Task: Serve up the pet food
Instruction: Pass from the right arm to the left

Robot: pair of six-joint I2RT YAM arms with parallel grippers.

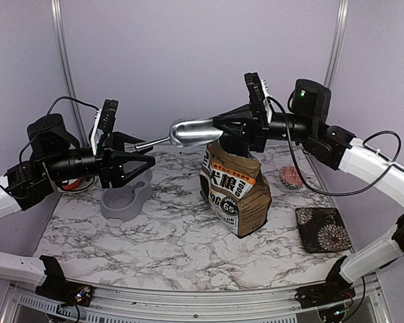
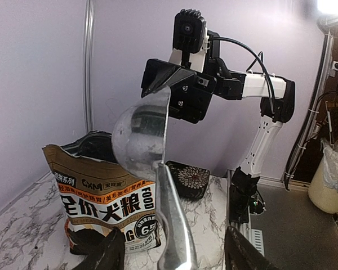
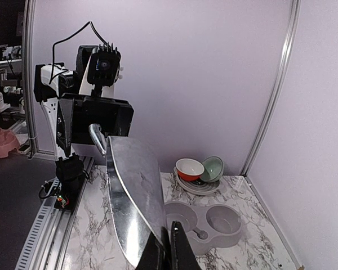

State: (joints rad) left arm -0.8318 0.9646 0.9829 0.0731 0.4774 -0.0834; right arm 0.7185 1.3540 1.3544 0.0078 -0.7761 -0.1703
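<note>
dark mouth of the dog-food bag (image 2: pixel 110 194) hiding its contents, left of frame, scoop (image 2: pixel 142 132) handle and fingers (image 2: pixel 106 254) of the left gripper (image 2: pixel 174 233) cut off by bottom edge

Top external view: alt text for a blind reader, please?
The right arm grips a metal scoop by its bowl in its jaws, while the left arm holds open jaws around its handle. A dog-food bag stands below.

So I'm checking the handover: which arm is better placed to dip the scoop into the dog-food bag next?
Left, probably. The left gripper stands open around the scoop handle's end, ready to close. The right gripper pinches the bowl rim, awkward for dipping into the bag.
</note>
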